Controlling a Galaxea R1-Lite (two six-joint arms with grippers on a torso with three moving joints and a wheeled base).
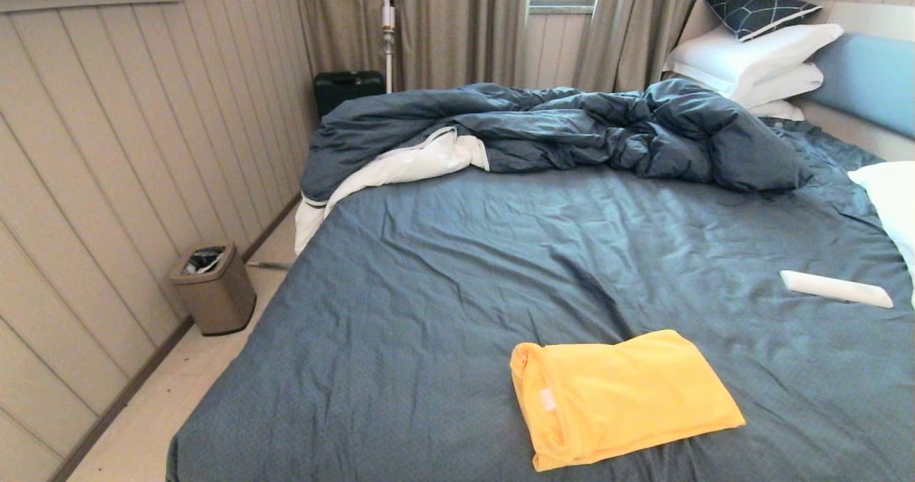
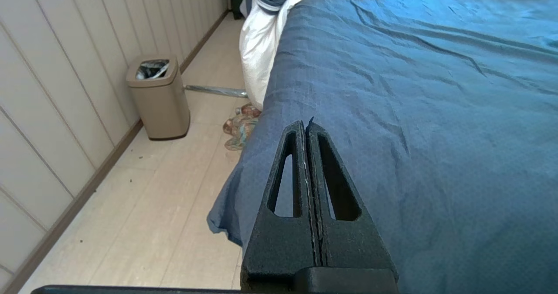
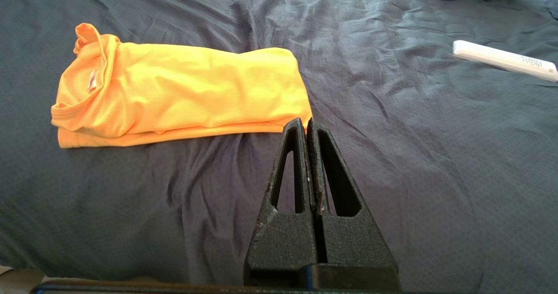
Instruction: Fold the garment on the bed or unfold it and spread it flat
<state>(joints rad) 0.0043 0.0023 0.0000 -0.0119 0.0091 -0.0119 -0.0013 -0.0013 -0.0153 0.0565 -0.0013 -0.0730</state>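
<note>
The yellow garment (image 1: 618, 396) lies folded into a compact rectangle on the bed's dark blue-grey sheet (image 1: 443, 282), near the front edge, with its collar and small white neck label on its left side. The chest print is hidden inside the fold. Neither arm shows in the head view. In the right wrist view the garment (image 3: 183, 95) lies beyond my right gripper (image 3: 304, 121), which is shut and empty above the sheet, close to the fold's corner. My left gripper (image 2: 304, 124) is shut and empty over the bed's left edge (image 2: 257, 124).
A rumpled duvet (image 1: 557, 135) with white lining lies across the far side, with white pillows (image 1: 750, 56) at the headboard. A white remote-like bar (image 1: 835, 289) rests on the sheet at right. A tan waste bin (image 1: 213, 289) stands on the floor by the left wall.
</note>
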